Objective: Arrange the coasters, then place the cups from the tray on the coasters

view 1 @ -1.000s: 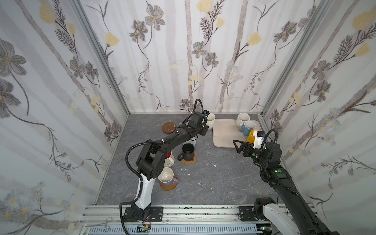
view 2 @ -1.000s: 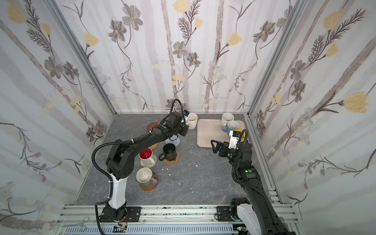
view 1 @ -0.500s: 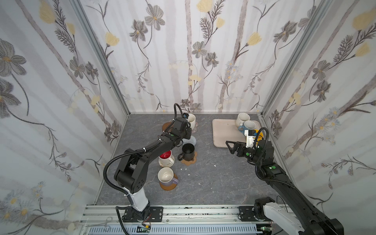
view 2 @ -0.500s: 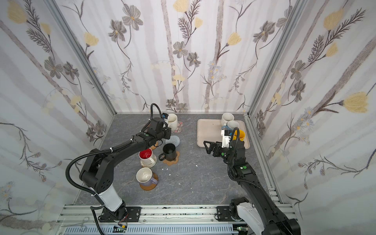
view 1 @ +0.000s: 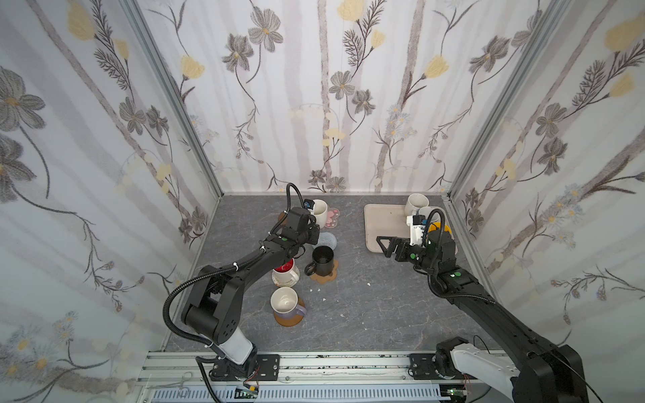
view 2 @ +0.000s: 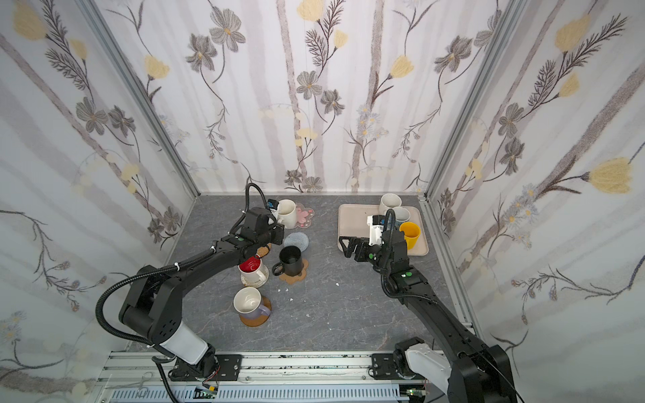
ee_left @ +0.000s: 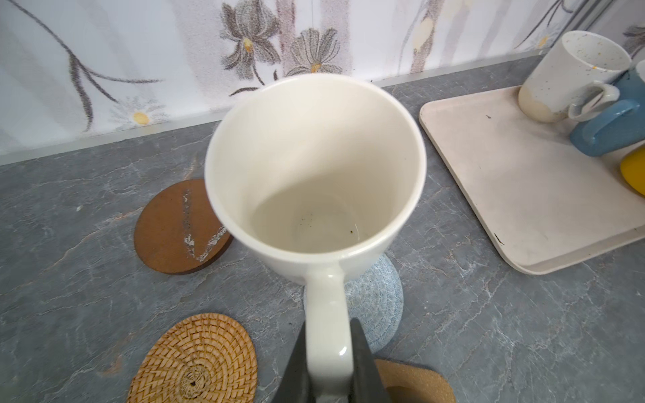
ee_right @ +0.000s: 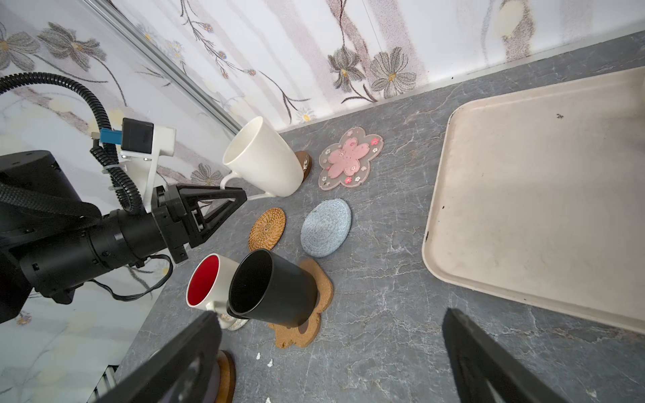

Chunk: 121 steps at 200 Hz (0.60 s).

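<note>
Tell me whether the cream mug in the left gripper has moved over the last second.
Yes. The cream mug has travelled left, away from the tray, now near the pink flower coaster.

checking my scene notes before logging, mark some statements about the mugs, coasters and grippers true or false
1. The left gripper grips a cream-white mug by its handle. True.
2. The black mug stands on the tray. False: it stands on the tan paw-shaped coaster.
3. The right gripper is open and empty. True.
4. A mug sits on the pink flower coaster. False: it is bare.
5. The yellow mug is on the tray. True.
</note>
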Each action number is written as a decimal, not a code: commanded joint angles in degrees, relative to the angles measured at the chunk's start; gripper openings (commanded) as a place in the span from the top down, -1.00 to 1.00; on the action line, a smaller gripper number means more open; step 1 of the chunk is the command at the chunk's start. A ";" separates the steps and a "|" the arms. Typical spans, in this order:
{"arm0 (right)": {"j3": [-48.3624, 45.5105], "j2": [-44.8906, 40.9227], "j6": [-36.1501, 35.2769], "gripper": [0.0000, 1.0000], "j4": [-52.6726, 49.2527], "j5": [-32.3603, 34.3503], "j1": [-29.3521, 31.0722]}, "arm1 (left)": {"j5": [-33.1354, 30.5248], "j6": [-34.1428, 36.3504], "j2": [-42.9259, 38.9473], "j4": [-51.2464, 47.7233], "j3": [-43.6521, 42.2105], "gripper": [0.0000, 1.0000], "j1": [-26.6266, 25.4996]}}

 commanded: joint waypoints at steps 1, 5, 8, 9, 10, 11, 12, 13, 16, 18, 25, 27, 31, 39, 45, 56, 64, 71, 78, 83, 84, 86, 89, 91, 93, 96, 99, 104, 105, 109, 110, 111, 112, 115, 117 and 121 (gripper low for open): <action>0.82 0.99 0.33 -0.99 3.92 0.34 0.28 | 2.37 2.11 -0.35 5.18 -1.38 1.00 0.11; 0.81 1.13 0.38 -0.99 4.09 0.33 0.26 | 2.59 2.36 -0.21 5.54 -1.81 1.00 0.11; 0.81 1.27 0.38 -0.99 4.23 0.26 0.22 | 2.78 2.55 -0.16 5.80 -2.15 1.00 0.11; 0.81 1.29 0.38 -0.99 4.22 0.25 0.27 | 2.82 2.60 -0.12 5.89 -2.25 1.00 0.11; 0.81 1.34 0.38 -0.99 4.31 0.24 0.29 | 2.84 2.68 -0.09 6.02 -2.34 1.00 0.06; 0.77 1.37 0.38 -0.99 4.31 0.24 0.30 | 2.85 2.76 -0.08 6.13 -2.43 1.00 0.13; 0.75 1.43 0.38 -0.99 4.35 0.24 0.30 | 2.81 2.84 -0.12 6.23 -2.56 1.00 0.12; 0.74 1.45 0.38 -0.99 4.42 0.24 0.30 | 2.84 2.88 -0.14 6.32 -2.67 1.00 0.11; 0.68 1.57 0.34 -0.99 4.53 0.15 0.31 | 2.82 3.00 0.00 6.71 -2.99 1.00 0.07; 0.65 1.64 0.37 -0.99 4.61 0.15 0.29 | 2.78 3.01 0.01 6.93 -3.21 1.00 0.10; 0.46 1.79 0.39 -0.99 4.84 0.02 0.31 | 2.43 3.17 0.02 8.00 -3.99 1.00 0.11; 0.42 1.87 0.36 -0.99 4.95 -0.06 0.31 | 2.43 3.27 0.13 8.40 -4.25 1.00 0.17; 0.30 1.92 0.33 -0.99 4.94 -0.19 0.30 | 2.42 3.48 0.06 9.33 -4.83 1.00 0.20; 0.15 2.05 0.21 -0.99 4.91 -0.33 0.27 | 2.97 3.67 0.08 10.94 -6.00 1.00 0.28; -0.09 2.10 0.12 -0.99 4.93 -0.38 0.30 | 3.95 3.71 0.11 11.81 -6.57 1.00 0.37; -0.70 2.06 -0.01 -0.99 5.36 -0.55 0.30 | 5.77 3.68 0.33 13.21 -7.32 1.00 0.51; -1.17 2.01 -0.14 -0.99 5.54 -0.45 0.30 | 6.77 3.80 0.65 13.98 -7.53 1.00 0.52; -1.47 1.93 -0.36 -0.99 5.53 -0.21 0.29 | 7.36 3.72 1.04 14.43 -7.53 1.00 0.63; -1.76 1.92 -0.57 -0.99 5.54 0.02 0.26 | 7.98 3.73 1.49 14.88 -7.45 1.00 0.72; -1.97 1.86 -0.74 -0.99 5.53 0.13 0.30 | 8.57 3.62 1.79 15.17 -7.37 1.00 0.87; -1.98 1.89 -0.75 -0.99 5.53 0.09 0.30 | 8.70 3.58 1.87 15.23 -7.32 1.00 0.89; -2.02 1.87 -0.76 -0.99 5.52 0.11 0.28 | 8.96 3.62 2.06 15.37 -7.28 1.00 0.96; -2.07 1.84 -0.83 -0.99 5.49 0.19 0.29 | 9.46 3.54 2.35 15.45 -7.20 1.00 1.12; -2.11 1.84 -0.91 -0.99 5.46 0.23 0.26 | 9.74 3.47 2.49 15.46 -7.12 1.00 1.20; -2.20 1.88 -0.97 -0.99 5.52 0.19 0.30 | 9.94 3.41 2.64 15.53 -7.03 1.00 1.24; -2.21 1.86 -1.02 -0.99 5.53 0.23 0.26 | 10.47 3.44 2.90 15.62 -6.94 1.00 1.37; -2.33 1.85 -1.10 -0.99 5.54 0.30 0.25 | 10.97 3.38 3.11 15.69 -6.85 1.00 1.49; -2.46 1.84 -1.19 -0.99 5.54 0.37 0.21 | 11.40 3.34 3.52 15.80 -6.61 1.00 1.62; -2.49 1.84 -1.24 -0.99 5.54 0.39 0.21 | 11.44 3.35 3.61 15.81 -6.59 1.00 1.61; -2.59 1.84 -1.35 -0.99 5.52 0.41 0.22 | 11.67 3.37 3.83 15.75 -6.52 1.00 1.61; -2.60 1.88 -1.36 -0.99 5.53 0.46 0.22 | 11.70 3.41 3.86 15.79 -6.50 1.00 1.61; -2.61 1.86 -1.37 -0.99 5.53 0.44 0.18 | 11.72 3.48 3.92 15.80 -6.49 1.00 1.61; -2.66 1.85 -1.37 -0.99 5.54 0.47 0.20 | 11.77 3.55 3.99 15.81 -6.48 1.00 1.60; -2.70 1.85 -1.38 -0.99 5.56 0.59 0.22 | 11.93 3.67 4.25 15.82 -6.48 1.00 1.71; -2.70 1.79 -1.44 -0.99 5.59 0.59 0.22 | 12.03 3.79 4.42 15.82 -6.48 1.00 1.70; -2.70 1.90 -1.46 -0.99 5.58 0.59 0.10 | 12.13 4.01 4.57 15.87 -6.48 1.00 1.69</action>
